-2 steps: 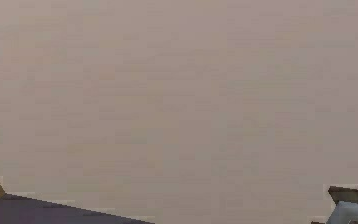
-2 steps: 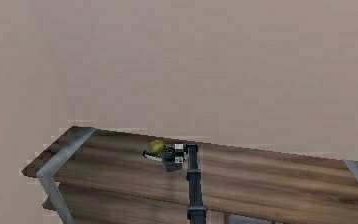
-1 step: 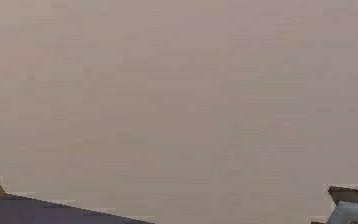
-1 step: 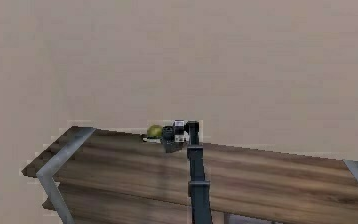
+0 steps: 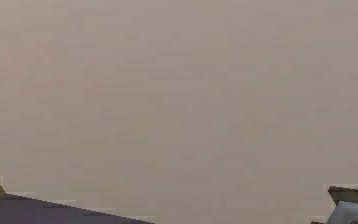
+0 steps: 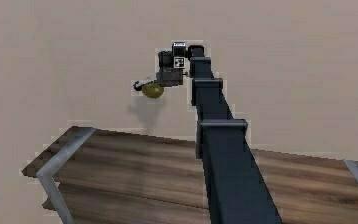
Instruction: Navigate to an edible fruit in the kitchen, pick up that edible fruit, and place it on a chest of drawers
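In the arm side view the dark arm [image 6: 222,140] rises from the bottom edge to two white marked squares near the top. Left of them sits my gripper [image 6: 147,85], seen against a bare beige wall. A small round yellow-green fruit [image 6: 154,92] hangs at its far end, clear of every surface, so the gripper holds it. Below it lies a wooden top [image 6: 137,165] with a grey metal frame.
The wooden top's left corner and grey rail [image 6: 57,160] stand at the arm side view's left. In the forward view a plain beige wall [image 5: 177,90] is close ahead, with a dark surface [image 5: 47,212] at the bottom left and a grey object [image 5: 349,205] at the bottom right.
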Motion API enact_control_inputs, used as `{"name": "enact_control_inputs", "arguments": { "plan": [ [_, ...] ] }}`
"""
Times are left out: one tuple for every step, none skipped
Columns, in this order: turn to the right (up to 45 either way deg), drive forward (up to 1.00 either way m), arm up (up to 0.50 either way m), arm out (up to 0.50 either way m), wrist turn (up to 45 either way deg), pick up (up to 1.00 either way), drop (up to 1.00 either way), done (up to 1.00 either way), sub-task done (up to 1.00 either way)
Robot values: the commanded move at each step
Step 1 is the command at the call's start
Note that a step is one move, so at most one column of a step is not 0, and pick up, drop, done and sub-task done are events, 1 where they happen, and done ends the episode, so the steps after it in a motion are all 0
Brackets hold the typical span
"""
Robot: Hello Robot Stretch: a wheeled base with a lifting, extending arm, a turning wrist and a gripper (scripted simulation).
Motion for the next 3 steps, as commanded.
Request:
{"name": "enact_control_inputs", "arguments": {
  "plan": [
    [0.0, 0.0, 0.0, 0.0, -45.0, 0.0, 0.0, 0.0, 0.0],
    [0.0, 0.0, 0.0, 0.0, -45.0, 0.0, 0.0, 0.0, 0.0],
    [0.0, 0.0, 0.0, 0.0, -15.0, 0.0, 0.0, 0.0, 0.0]
  ]
}}
